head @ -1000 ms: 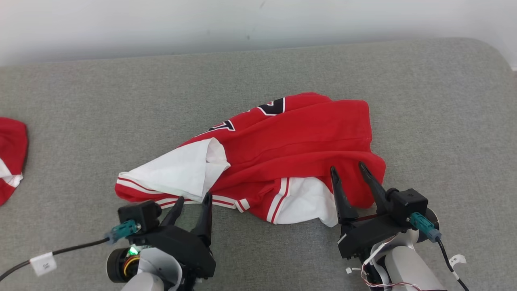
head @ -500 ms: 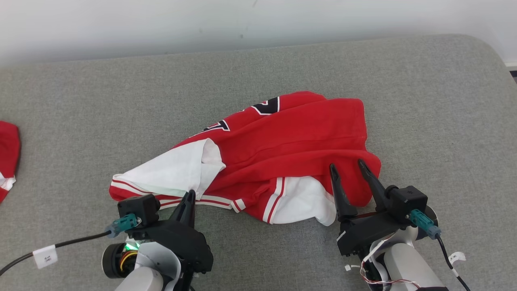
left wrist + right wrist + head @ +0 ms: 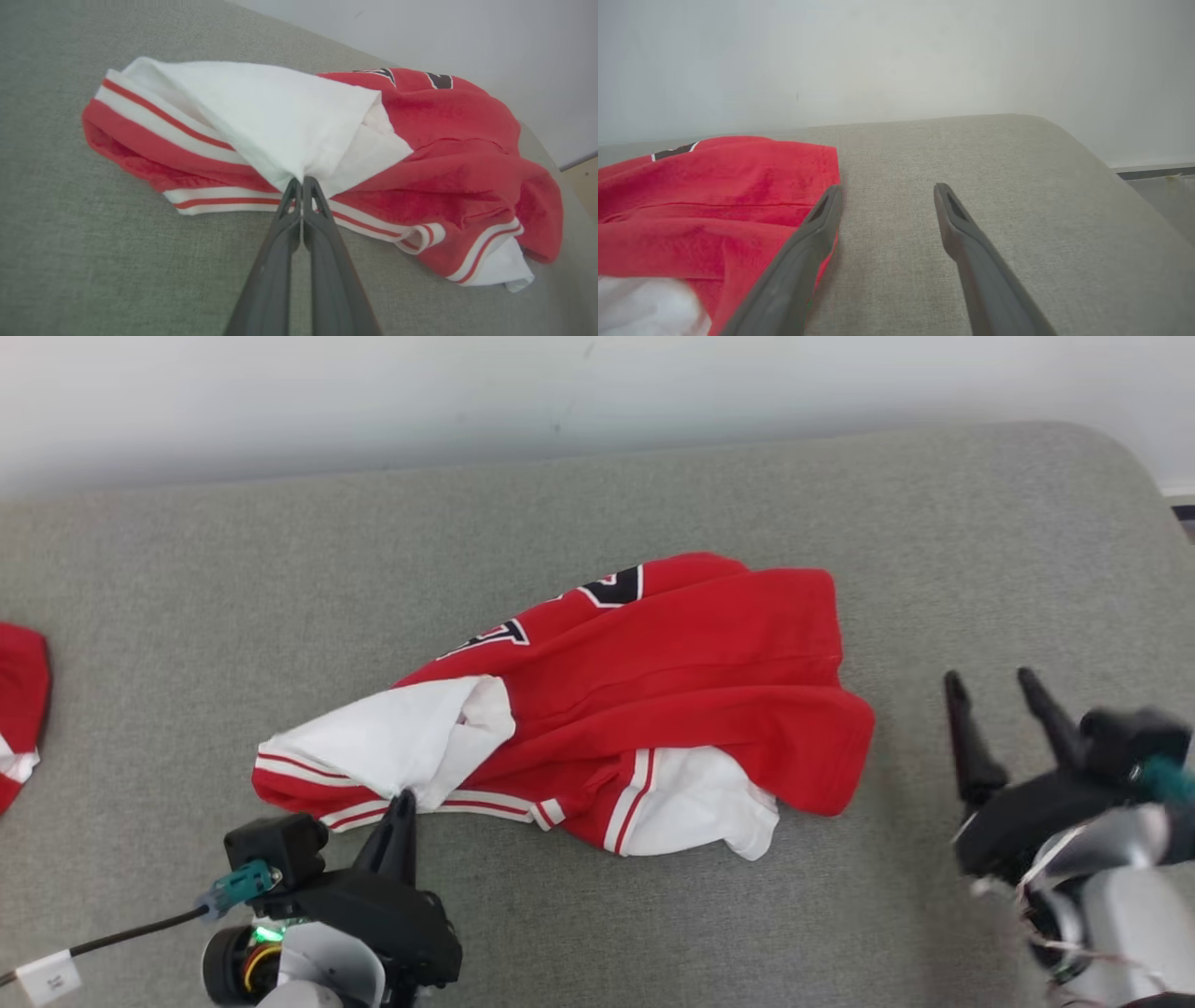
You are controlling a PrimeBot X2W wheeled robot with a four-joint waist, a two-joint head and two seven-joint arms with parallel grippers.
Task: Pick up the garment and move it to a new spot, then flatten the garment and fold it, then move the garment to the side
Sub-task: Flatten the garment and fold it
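The garment [image 3: 653,700] is a red jersey with white lining, red-and-white striped trim and black lettering, lying crumpled in the middle of the grey cushioned surface [image 3: 597,513]. My left gripper [image 3: 403,798] is at its near left edge, shut on the garment's white fabric; the left wrist view shows the white cloth [image 3: 280,116] pinched at the fingertips of the left gripper [image 3: 300,181]. My right gripper [image 3: 991,679] is open to the right of the garment, above bare cushion. In the right wrist view the right gripper [image 3: 886,189] has nothing between its fingers, with the garment [image 3: 705,191] to its left.
A second red cloth [image 3: 21,709] lies at the far left edge of the cushion. A pale wall [image 3: 560,392] runs behind the surface. The cushion's rounded right corner [image 3: 1134,467] drops off to a floor strip [image 3: 1153,173].
My left gripper closed onto the white fabric at the garment's near edge. My right gripper pulled away from the garment to the right and stayed open. The camera shifted slightly.
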